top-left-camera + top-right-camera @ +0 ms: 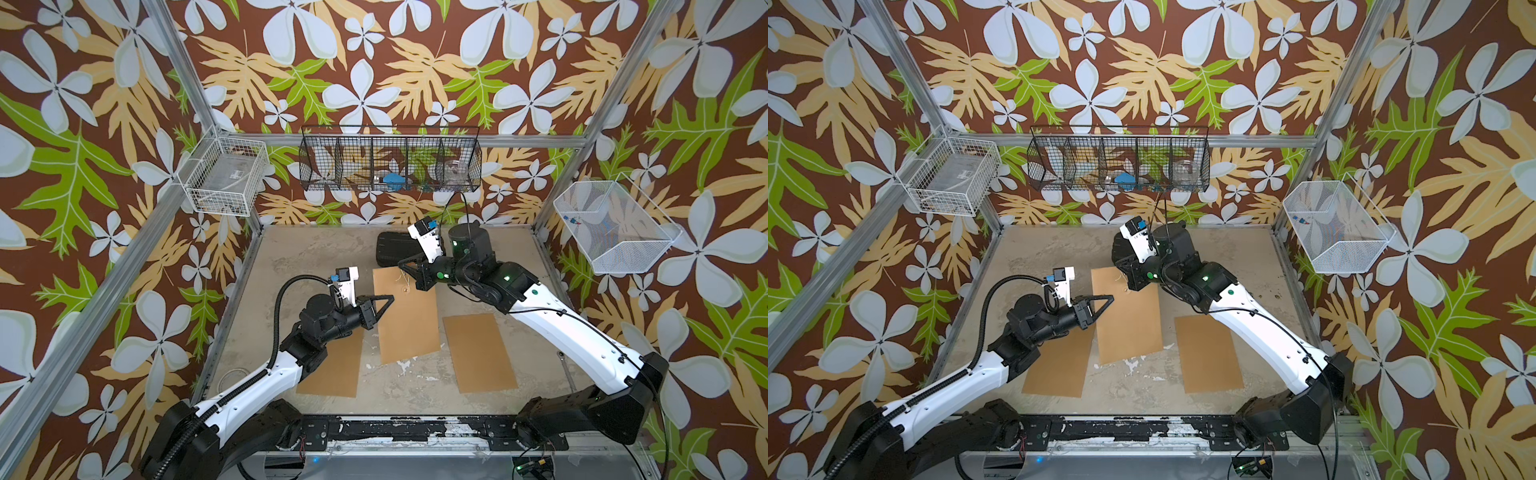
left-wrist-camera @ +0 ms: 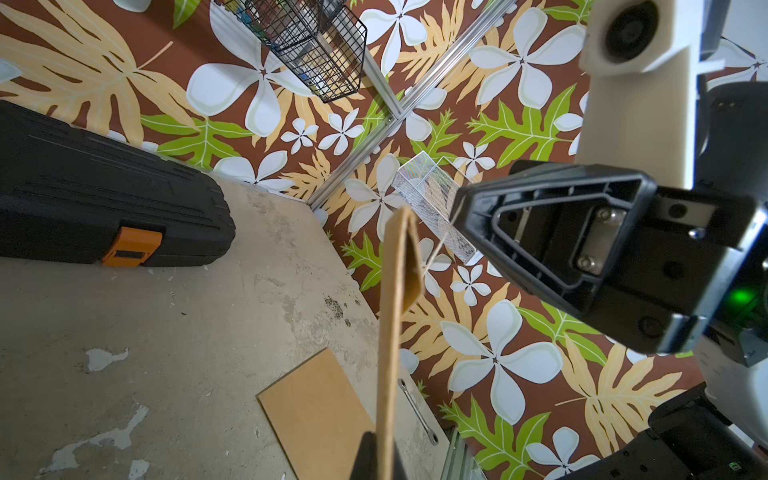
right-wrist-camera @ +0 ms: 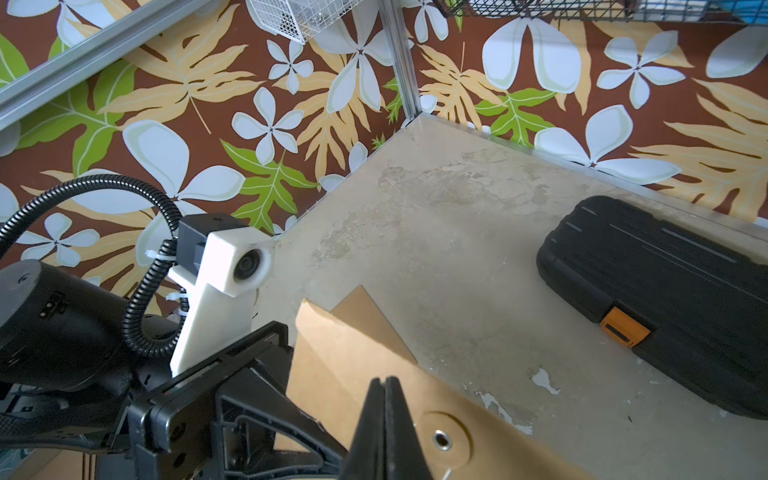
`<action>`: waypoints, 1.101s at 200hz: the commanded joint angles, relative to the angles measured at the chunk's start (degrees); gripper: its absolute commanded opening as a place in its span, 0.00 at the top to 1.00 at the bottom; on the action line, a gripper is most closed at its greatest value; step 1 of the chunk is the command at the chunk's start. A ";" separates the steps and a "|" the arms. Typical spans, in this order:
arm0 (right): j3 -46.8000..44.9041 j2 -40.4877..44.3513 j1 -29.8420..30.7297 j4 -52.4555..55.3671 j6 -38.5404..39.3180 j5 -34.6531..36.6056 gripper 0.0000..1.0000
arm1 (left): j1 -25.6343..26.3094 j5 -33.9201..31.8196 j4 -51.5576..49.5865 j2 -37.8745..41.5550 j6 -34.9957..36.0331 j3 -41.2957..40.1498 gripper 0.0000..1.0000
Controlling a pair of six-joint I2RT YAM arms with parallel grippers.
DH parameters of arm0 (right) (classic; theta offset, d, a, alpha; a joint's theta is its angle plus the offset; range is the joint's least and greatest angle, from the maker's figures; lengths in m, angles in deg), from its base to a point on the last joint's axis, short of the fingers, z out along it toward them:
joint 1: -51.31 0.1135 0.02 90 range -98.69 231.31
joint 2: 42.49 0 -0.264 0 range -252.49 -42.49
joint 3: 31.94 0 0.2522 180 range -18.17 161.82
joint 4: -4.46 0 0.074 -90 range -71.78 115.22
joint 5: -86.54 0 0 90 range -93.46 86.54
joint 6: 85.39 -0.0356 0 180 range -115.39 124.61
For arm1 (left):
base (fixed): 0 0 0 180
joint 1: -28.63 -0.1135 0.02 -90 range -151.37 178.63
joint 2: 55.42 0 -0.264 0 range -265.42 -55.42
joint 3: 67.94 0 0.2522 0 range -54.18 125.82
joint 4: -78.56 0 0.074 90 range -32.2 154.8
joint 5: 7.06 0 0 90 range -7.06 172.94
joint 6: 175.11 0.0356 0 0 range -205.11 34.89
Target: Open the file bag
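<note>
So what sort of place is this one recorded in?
Looks like a purpose-built robot test cell, not a home: aluminium frame with floral-print walls, wire baskets hung on them, left arm and right arm on a front rail.

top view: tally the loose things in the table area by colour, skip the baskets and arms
brown: 3 (file bag, left sheet, right sheet)
black: 1 (case)
silver: 1 (wrench)
total: 5
</note>
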 commanded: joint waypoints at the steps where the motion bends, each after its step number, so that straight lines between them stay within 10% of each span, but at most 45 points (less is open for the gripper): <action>1: 0.72 -0.78 0.72 -1.68 -0.22 -1.97 1.00 | -0.06 0.93 3.26 -0.41 -0.43 0.15 1.00; 220: -7.01 3.76 3.52 -4.10 -4.48 -3.62 1.00 | -0.06 -4.54 10.36 -4.21 -4.85 0.85 1.00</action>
